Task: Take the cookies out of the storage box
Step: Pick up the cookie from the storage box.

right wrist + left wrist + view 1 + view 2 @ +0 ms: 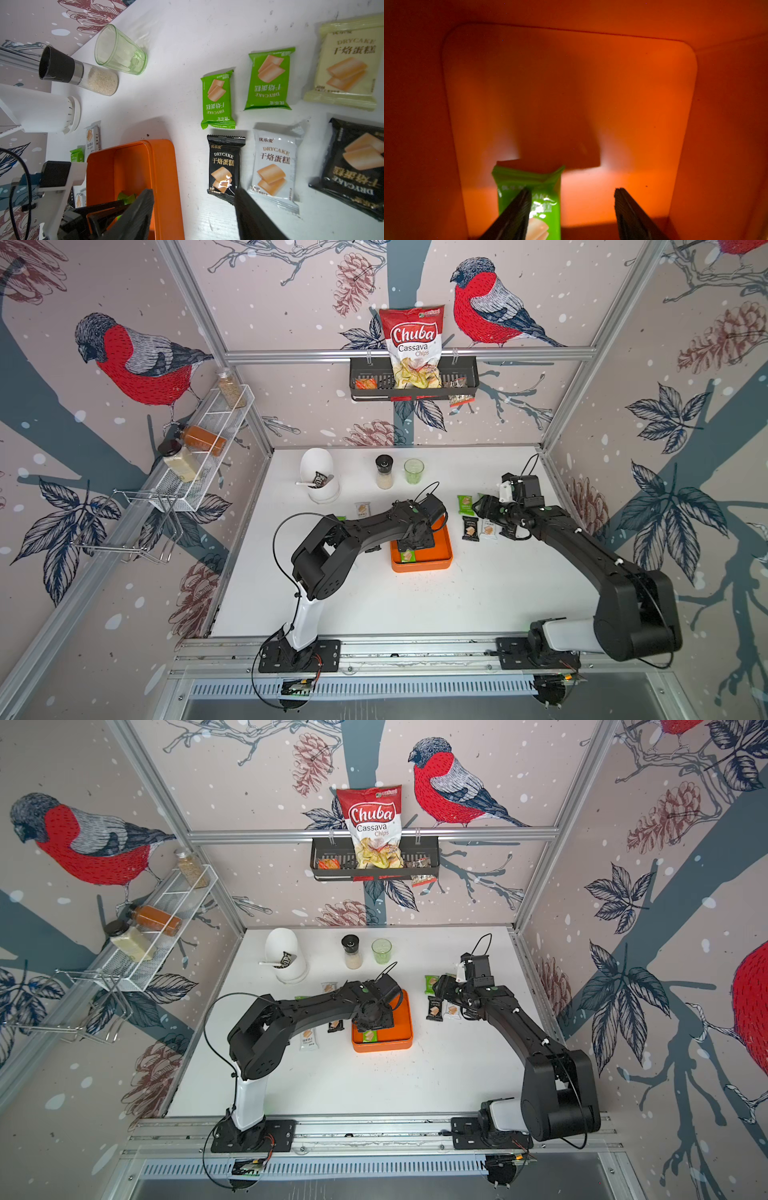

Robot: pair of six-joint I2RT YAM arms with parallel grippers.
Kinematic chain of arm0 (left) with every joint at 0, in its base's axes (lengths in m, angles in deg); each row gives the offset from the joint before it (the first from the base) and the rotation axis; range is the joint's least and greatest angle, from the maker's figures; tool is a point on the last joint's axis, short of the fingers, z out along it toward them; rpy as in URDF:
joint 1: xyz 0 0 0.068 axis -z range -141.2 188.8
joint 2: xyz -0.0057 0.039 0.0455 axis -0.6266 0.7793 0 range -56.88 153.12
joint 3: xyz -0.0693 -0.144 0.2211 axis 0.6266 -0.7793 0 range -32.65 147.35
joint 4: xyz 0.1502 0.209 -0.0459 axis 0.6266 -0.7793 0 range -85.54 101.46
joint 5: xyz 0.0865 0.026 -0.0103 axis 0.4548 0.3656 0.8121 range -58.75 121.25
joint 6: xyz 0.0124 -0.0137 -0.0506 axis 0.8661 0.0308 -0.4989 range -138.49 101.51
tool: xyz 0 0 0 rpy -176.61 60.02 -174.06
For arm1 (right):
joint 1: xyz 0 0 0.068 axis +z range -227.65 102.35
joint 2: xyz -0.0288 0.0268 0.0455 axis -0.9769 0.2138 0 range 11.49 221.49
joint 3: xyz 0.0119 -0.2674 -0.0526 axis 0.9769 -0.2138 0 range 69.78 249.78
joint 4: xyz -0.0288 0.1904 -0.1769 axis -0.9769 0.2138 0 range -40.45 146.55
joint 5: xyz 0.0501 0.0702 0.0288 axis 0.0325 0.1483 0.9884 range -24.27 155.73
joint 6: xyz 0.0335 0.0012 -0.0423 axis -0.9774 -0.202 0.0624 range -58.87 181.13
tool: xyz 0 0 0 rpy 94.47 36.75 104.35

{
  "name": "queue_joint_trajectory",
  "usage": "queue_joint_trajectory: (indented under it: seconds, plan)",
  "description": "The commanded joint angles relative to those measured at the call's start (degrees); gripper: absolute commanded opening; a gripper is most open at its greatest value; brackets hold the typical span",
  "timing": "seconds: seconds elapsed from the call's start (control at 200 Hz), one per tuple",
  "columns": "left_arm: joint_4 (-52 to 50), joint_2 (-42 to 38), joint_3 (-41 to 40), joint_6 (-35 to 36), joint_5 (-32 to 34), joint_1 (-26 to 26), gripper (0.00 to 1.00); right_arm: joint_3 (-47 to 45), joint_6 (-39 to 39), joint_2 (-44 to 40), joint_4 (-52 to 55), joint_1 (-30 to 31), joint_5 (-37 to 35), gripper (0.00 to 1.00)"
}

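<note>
The orange storage box (420,566) (382,1045) sits mid-table. One green cookie packet (407,556) (369,1036) (544,185) lies on its floor (571,93). My left gripper (573,190) reaches down into the box and is open; one finger overlaps the packet and the other stands over bare floor. My right gripper (193,191) (484,506) hangs open and empty over the table, just right of the box wall (164,170). Beside it lie green (217,99), black (224,166), white (274,166) and pale yellow (345,62) cookies. Other cookie packets (308,1039) lie left of the box.
At the back of the table stand a white container (318,475), a shaker (384,472) and a green glass (414,470). A Chuba bag (413,346) sits in the black wall basket (465,379). A white wire rack (208,448) with bottles hangs on the left wall.
</note>
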Motion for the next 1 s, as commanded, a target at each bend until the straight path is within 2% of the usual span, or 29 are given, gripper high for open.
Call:
queue_joint_trajectory:
  seconds: [0.0,0.385,0.996]
  plan:
    - [-0.5,-0.2,1.7,1.1,1.5,0.1,0.68,0.1,0.6,-0.3,-0.3,0.0,0.2,0.67]
    - [-6.3,-4.2,-1.2,1.4,5.3,0.1,0.69,0.1,0.5,-0.1,-0.6,0.0,0.4,0.67]
    - [-3.6,0.1,-3.8,1.9,3.7,0.1,0.70,0.2,0.6,-0.1,-0.3,-0.4,0.0,0.68]
